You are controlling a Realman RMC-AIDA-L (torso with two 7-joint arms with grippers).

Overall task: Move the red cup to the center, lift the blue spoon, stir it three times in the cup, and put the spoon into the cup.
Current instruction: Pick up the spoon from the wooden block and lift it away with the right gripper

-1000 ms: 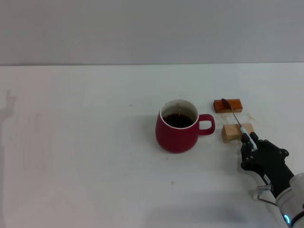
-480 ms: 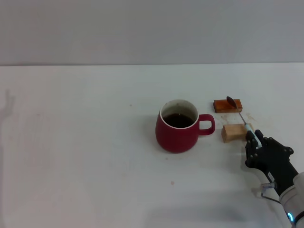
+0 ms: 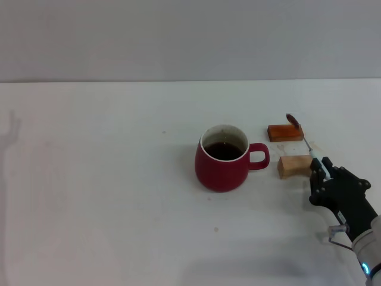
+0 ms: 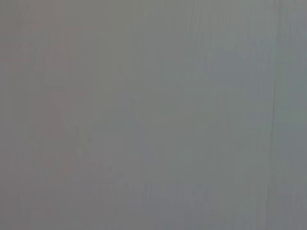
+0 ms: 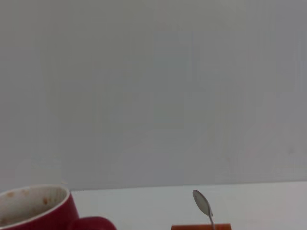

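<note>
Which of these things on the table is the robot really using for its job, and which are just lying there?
In use:
- the red cup, with dark liquid in it
- the blue spoon, held by its handle in the right gripper, bowl raised over the blocks

Just lying about:
- the orange block
- the pale wooden block

The left gripper is out of sight.

Only the right arm shows, near the worktop's front right corner. The right gripper (image 3: 326, 171) is matte black, blocky and angular, with chunky faceted fingers. Behind it sits a pale grey-white rounded wrist segment, a small blue light glowing on it, and a thin clear loop beside it.
</note>
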